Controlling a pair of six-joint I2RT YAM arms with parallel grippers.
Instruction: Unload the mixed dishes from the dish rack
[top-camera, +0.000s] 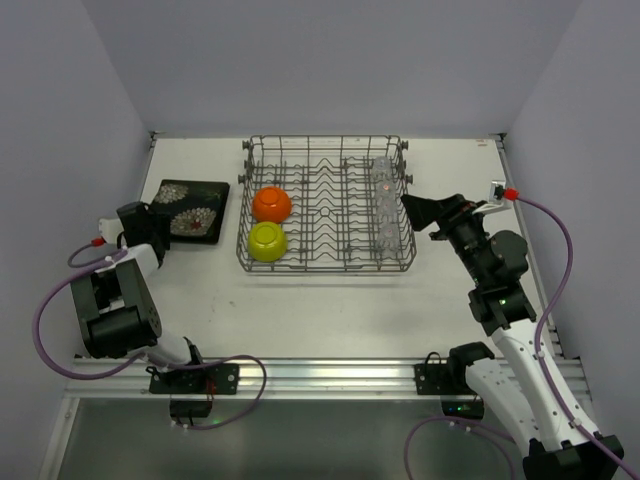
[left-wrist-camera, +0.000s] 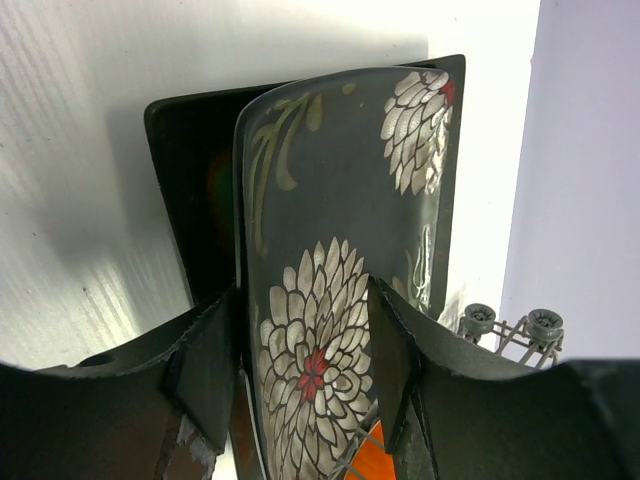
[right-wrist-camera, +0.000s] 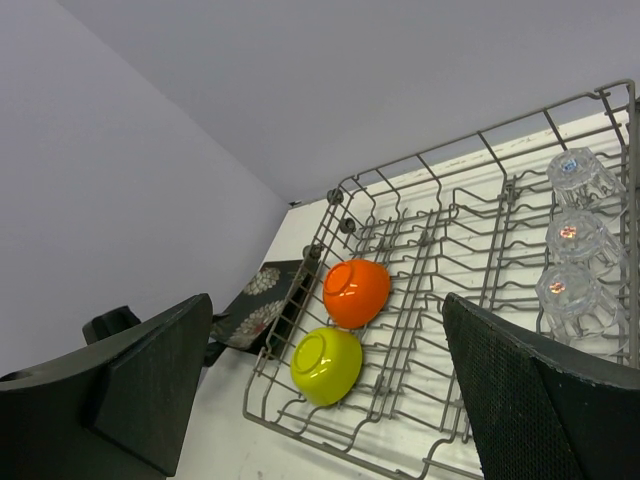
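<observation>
The grey wire dish rack (top-camera: 325, 262) stands mid-table. At its left end lie an upturned orange bowl (top-camera: 271, 204) (right-wrist-camera: 355, 292) and a yellow-green bowl (top-camera: 267, 241) (right-wrist-camera: 326, 365). Clear glasses (top-camera: 385, 200) (right-wrist-camera: 577, 238) line its right side. Left of the rack, the flowered black plate (top-camera: 195, 217) (left-wrist-camera: 330, 230) rests on another black plate (left-wrist-camera: 185, 180). My left gripper (top-camera: 161, 233) (left-wrist-camera: 303, 380) is at its near edge, fingers apart, with the rim between them. My right gripper (top-camera: 410, 214) (right-wrist-camera: 328, 340) hovers wide open just right of the rack, holding nothing.
White walls close the table in at the back and on both sides. A raised metal rail (top-camera: 330, 372) runs along the near edge by the arm bases. Purple cables (top-camera: 560, 260) loop beside each arm.
</observation>
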